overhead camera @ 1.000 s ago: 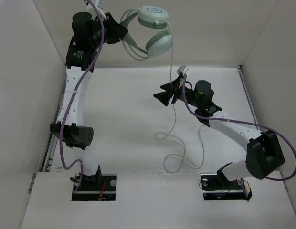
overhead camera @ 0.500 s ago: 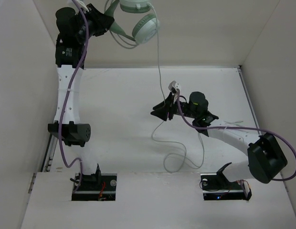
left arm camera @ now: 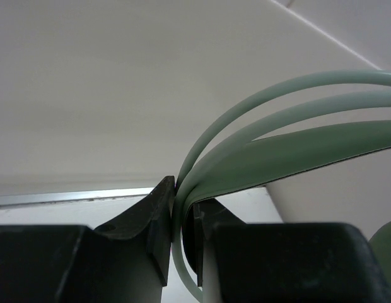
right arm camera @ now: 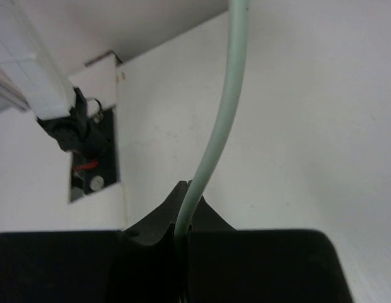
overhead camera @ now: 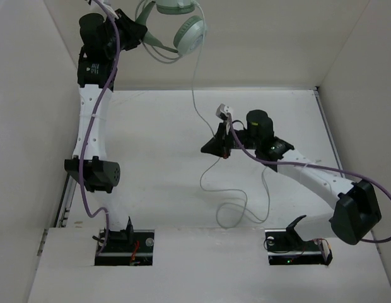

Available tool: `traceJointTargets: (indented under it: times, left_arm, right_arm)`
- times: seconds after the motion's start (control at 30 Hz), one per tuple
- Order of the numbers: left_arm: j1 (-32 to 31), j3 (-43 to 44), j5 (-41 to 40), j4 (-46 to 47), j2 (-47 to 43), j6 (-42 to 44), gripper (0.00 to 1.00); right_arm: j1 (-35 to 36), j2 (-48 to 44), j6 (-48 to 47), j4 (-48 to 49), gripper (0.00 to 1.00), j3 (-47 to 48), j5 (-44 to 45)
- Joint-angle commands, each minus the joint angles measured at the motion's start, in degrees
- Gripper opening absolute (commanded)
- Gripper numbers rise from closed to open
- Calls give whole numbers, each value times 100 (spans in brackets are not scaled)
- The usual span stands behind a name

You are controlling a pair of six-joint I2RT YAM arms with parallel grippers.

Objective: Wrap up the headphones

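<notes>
**Mia:** From the top, where are the headphones (overhead camera: 180,19)?

**Ben:** Up high, past the far edge of the surface (overhead camera: 151,132), near its far left corner. The left end effector (overhead camera: 140,33) is clamped on them. The cable (overhead camera: 193,88) hangs down to the right end effector (overhead camera: 215,146) over the middle, and that one pinches it. The rest lies in loops by the near edge.

**Mia:** What could go bad?

**Ben:** If the arms pull apart, I think the cable could go tight and yank the ear cup (overhead camera: 189,33).

**Mia:** And the left wrist view?

**Ben:** The headband (left arm camera: 290,148) is squeezed between the fingers (left arm camera: 151,221), close to their tips. It looks thin and smooth. It might slip out, and then the headphones would fall.

**Mia:** And the right wrist view?

**Ben:** The cable runs up out of closed fingers (right arm camera: 157,218). If the hold is too soft, it may slide through. Then the loops could tangle.
</notes>
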Motion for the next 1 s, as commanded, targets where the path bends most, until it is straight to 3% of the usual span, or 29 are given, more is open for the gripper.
traceJointTargets:
  times: [0.0,0.13,0.23,0.4,0.63,0.97]
  left_arm:
    - [-136,-258,-846,395,-100,436,0]
    - [-426,-601,-1918,263,14,1157,0]
    - [-742,-795,-2613,237,128,1781,0]
    - [-1226,-1303,-3177,140,199,2573,0]
    - [-1990,-2016,-3099,-194,199,3066,0]
    - [-2808,-2368,-2818,-308,199,3339,0]
  right_arm:
    - [-145,-292,-1549,-2083,0,982,267]
    - [-136,-46,-3817,-4379,0,2187,1759]
    - [-136,139,-5750,-5524,0,2917,3497]
    - [-583,69,-7739,-4749,0,3498,5742]
    - [-822,-90,-9429,-2446,0,3631,6124]
    - [-461,-73,-9606,-1108,0,3675,5245]
